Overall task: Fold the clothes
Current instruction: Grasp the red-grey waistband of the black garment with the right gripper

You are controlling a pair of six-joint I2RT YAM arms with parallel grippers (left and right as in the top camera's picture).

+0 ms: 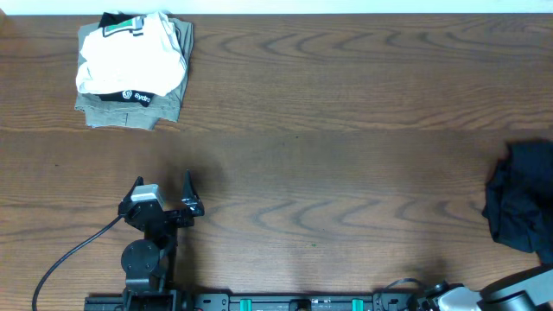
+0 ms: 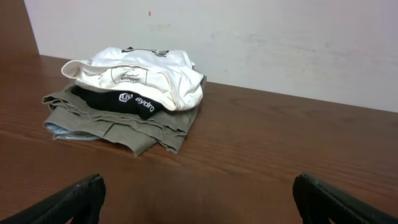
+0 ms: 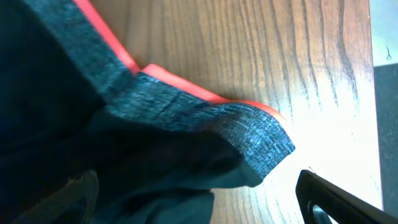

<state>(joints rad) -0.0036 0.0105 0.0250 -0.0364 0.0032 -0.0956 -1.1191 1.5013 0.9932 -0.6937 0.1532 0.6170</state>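
The black pants [image 1: 521,200] lie crumpled at the table's right edge, partly cut off by the overhead view. In the right wrist view the pants [image 3: 56,124] fill the left side, showing the grey waistband [image 3: 205,121] with its bright red lining [image 3: 180,86]. My right gripper [image 3: 199,190] is open, its fingers wide apart, with black cloth lying between them near the left finger. My left gripper [image 1: 164,192] is open and empty over bare wood at the front left, and it also shows in the left wrist view [image 2: 199,190].
A stack of folded garments [image 1: 131,73], white on black on olive, sits at the back left and shows in the left wrist view [image 2: 127,102] before a white wall. A black cable [image 1: 73,255] runs from the left arm. The table's edge [image 3: 372,93] is close to the pants.
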